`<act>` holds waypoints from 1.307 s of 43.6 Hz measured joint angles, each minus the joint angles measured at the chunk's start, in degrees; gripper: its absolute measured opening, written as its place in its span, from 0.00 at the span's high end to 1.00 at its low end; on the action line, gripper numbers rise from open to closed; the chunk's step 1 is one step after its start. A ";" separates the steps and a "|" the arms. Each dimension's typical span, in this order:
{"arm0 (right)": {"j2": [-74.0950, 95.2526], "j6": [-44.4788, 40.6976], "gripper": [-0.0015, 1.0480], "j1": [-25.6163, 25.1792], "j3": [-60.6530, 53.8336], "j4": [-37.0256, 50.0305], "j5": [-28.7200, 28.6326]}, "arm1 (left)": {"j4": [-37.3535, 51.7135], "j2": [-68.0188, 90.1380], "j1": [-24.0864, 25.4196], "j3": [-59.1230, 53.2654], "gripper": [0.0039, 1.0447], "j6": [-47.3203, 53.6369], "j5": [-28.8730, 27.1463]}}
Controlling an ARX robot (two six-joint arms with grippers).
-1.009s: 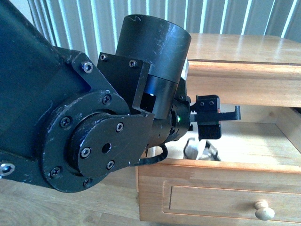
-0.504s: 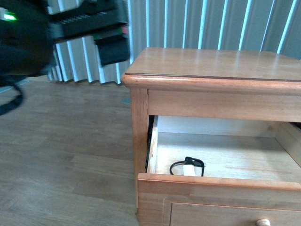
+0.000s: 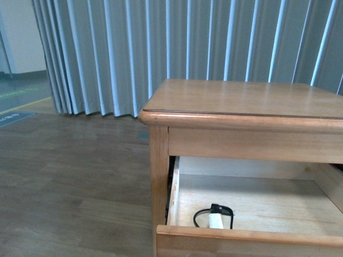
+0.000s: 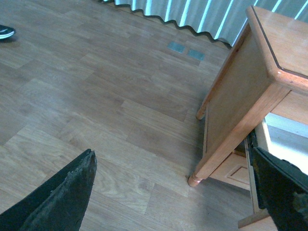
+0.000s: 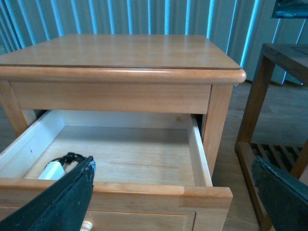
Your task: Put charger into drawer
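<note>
The charger (image 3: 215,219), a small white block with a thin black cable, lies inside the open drawer (image 3: 246,235) near its front left corner. It also shows in the right wrist view (image 5: 54,169), partly behind a finger. The drawer (image 5: 120,190) is pulled out of the honey-brown nightstand (image 3: 241,101). My right gripper (image 5: 175,202) is open and empty, in front of and above the drawer front. My left gripper (image 4: 178,192) is open and empty, over the floor beside the nightstand's left side. Neither arm shows in the front view.
A wood-look floor (image 3: 69,176) lies left of the nightstand (image 4: 250,96), with grey pleated curtains (image 3: 161,48) behind. A dark wooden slatted rack (image 5: 274,96) stands to the nightstand's right. The drawer's pale knob (image 5: 86,224) peeks at the front.
The left arm, which filled the front view with its gripper over the drawer, swung up and left out of that view. The charger now lies in the drawer.
</note>
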 joint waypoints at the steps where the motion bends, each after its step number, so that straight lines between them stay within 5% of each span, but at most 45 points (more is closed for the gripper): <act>1: 0.00 0.00 0.08 0.00 0.00 0.00 0.00 | -0.57 -0.94 0.04 -0.28 0.06 -0.13 0.00; 8: 0.00 0.00 0.08 0.00 0.00 0.00 0.04 | -0.94 -2.05 0.11 -0.42 0.06 -0.92 0.20; 13: 0.00 0.00 0.08 0.00 0.00 0.00 0.02 | 14.23 -6.97 5.01 -7.91 0.28 10.97 12.66; 25: 0.00 0.00 0.08 0.00 0.00 0.00 0.02 | 15.17 -14.03 12.68 -14.91 0.89 17.59 20.39; 27: 0.00 0.00 0.08 0.00 0.00 0.00 0.02 | 14.73 -15.30 16.48 -15.69 0.96 17.66 25.64; 32: 0.00 0.00 0.08 0.00 0.00 0.00 0.04 | 14.34 -17.11 19.63 -17.03 0.96 18.01 26.51; 57: -0.02 0.00 0.08 0.07 -0.02 -0.02 0.02 | 5.01 -31.12 19.82 -21.46 0.96 18.23 27.17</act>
